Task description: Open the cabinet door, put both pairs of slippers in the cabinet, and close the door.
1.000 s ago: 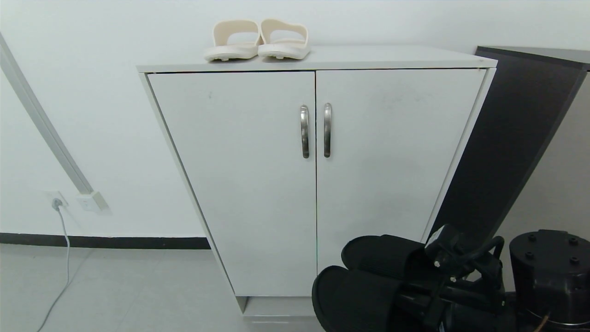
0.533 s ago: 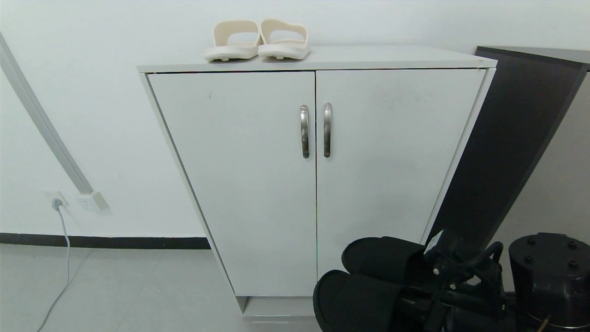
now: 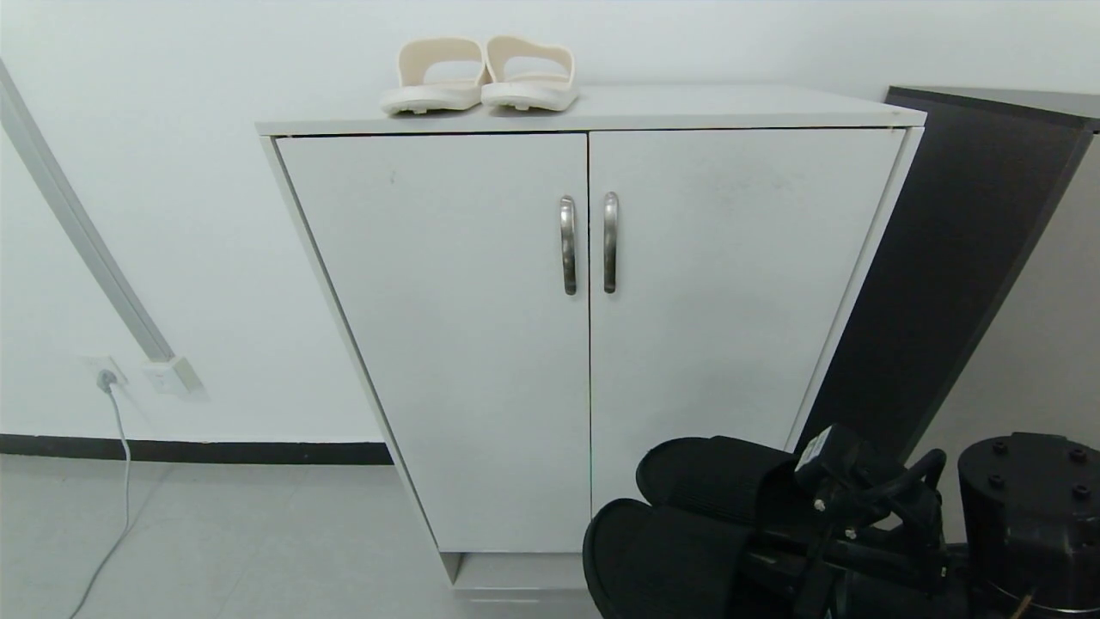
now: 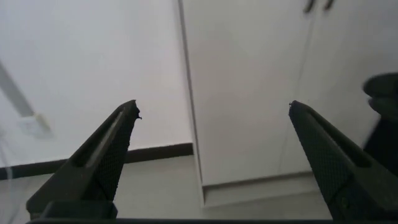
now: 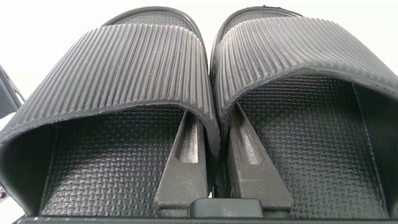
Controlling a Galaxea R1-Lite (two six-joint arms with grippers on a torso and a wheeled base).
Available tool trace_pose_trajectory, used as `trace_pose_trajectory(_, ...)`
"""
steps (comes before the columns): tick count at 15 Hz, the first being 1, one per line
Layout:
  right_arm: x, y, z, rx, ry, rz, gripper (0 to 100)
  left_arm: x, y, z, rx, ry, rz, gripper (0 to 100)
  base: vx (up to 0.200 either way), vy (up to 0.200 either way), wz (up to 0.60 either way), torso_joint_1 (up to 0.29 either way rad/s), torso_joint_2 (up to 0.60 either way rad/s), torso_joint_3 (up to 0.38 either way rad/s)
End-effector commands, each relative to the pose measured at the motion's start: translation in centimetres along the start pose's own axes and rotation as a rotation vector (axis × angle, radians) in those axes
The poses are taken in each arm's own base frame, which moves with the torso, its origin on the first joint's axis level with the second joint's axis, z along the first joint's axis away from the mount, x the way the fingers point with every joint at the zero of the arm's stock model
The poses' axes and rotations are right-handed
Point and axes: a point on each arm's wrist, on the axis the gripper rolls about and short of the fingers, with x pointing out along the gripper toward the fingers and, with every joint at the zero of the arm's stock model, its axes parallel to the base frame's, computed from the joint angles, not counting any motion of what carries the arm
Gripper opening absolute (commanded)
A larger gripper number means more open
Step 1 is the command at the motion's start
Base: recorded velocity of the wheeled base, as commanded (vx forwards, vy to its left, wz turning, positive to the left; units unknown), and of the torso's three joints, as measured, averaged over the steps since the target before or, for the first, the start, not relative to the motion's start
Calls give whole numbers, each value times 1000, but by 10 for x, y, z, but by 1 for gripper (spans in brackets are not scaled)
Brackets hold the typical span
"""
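Two black slippers (image 3: 696, 516) sit side by side, low before the cabinet (image 3: 447, 344) and its shut right-hand door (image 3: 730, 301). The right gripper (image 5: 212, 121) jaws pinch their touching inner walls, one jaw inside each. Beige pair (image 3: 481, 77) rests atop the cabinet, left of centre; left gripper (image 4: 213, 109) jaws spread wide.

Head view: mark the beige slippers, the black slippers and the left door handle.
beige slippers (image 3: 481, 86), head view, where the two soles meet.
black slippers (image 3: 670, 554), head view, strap of the nearer slipper.
left door handle (image 3: 568, 245), head view, middle of the bar.
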Motion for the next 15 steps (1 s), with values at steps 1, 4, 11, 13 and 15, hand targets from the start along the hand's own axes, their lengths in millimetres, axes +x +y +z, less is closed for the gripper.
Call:
trace_pose_trajectory(1, -1, 0, 1, -2, -5, 2, 0, 19, 2, 6, -17, 108, -78, 100, 0, 0, 0, 0, 0, 0)
trace_pose_trajectory(4, 0, 1, 1, -3, -4, 5, 0, 38, 4, 19, -29, 116, -180, 100, 0, 0, 0, 0, 0, 0)
trace_pose_trajectory(11, 0, 1, 1, -2, -2, 5, 0, 129, -8, 52, -124, 57, -464, 100, 0, 0, 0, 0, 0, 0)
trace_pose_trajectory(13, 0, 1, 1, 1, -2, 5, 0, 144, -21, 57, -126, 54, -511, 100, 0, 0, 0, 0, 0, 0)
trace_pose_trajectory(15, 0, 1, 1, 6, -2, 7, 0, 166, -51, 69, -116, 51, -588, 100, 0, 0, 0, 0, 0, 0)
